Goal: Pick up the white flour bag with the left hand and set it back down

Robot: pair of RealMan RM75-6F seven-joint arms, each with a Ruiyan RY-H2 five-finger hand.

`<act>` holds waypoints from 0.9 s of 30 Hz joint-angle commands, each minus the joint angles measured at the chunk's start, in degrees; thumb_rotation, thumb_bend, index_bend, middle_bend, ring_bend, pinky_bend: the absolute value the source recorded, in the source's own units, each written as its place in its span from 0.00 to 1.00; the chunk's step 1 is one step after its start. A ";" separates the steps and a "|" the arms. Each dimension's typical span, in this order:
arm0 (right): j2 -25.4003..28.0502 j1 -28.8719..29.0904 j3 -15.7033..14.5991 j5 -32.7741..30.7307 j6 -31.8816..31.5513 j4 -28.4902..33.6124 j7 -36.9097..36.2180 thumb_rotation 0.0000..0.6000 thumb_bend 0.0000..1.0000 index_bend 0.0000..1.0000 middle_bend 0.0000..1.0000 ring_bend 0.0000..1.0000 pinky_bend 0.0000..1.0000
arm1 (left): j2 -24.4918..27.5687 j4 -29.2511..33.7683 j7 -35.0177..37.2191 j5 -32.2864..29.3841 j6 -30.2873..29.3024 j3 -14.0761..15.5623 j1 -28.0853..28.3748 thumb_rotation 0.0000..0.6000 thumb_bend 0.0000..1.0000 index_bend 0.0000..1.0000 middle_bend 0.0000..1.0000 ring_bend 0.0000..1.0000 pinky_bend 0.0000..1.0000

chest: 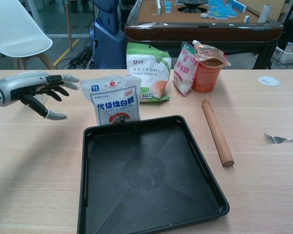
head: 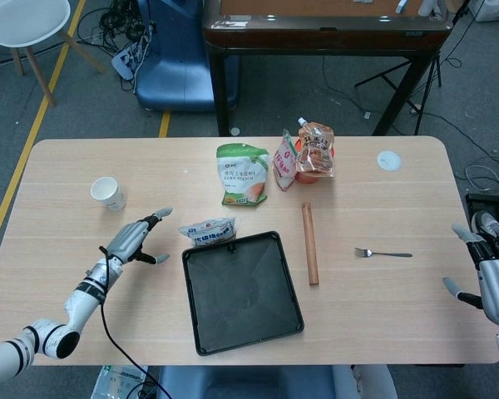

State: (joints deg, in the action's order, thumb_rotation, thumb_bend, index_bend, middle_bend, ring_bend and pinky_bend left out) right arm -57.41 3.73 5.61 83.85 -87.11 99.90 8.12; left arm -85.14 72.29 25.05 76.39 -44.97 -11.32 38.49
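Note:
The white flour bag with blue and red print stands upright just behind the black tray; from the head view the white flour bag sits at the tray's far left corner. My left hand hovers open a little to the left of the bag, fingers spread toward it, not touching; the left hand shows above the table in the head view. My right hand hangs open off the table's right edge, holding nothing.
A paper cup stands far left. Behind the bag are a green corn starch bag, a red-white pouch and an orange pouch. A wooden rolling pin and a fork lie right of the tray.

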 commanded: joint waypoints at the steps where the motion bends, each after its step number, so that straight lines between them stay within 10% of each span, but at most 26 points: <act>1: -0.02 -0.05 0.00 -0.22 0.10 -0.07 -0.01 1.00 0.17 0.18 0.28 0.20 0.22 | -2.05 -1.52 1.31 -1.20 1.80 -0.84 1.75 1.00 0.21 0.04 0.10 0.14 0.15; 27: 0.16 -1.69 -0.21 -2.00 -0.48 -1.58 -1.80 1.00 0.17 0.18 0.28 0.20 0.22 | -15.46 -14.85 2.16 -6.76 9.19 -4.23 10.85 1.00 0.21 0.04 0.10 0.15 0.16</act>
State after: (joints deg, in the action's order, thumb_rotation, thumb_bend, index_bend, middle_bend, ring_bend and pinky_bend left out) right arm -57.26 2.05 5.41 81.87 -87.58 98.32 6.33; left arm -100.36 57.69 27.22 69.82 -35.96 -15.39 49.13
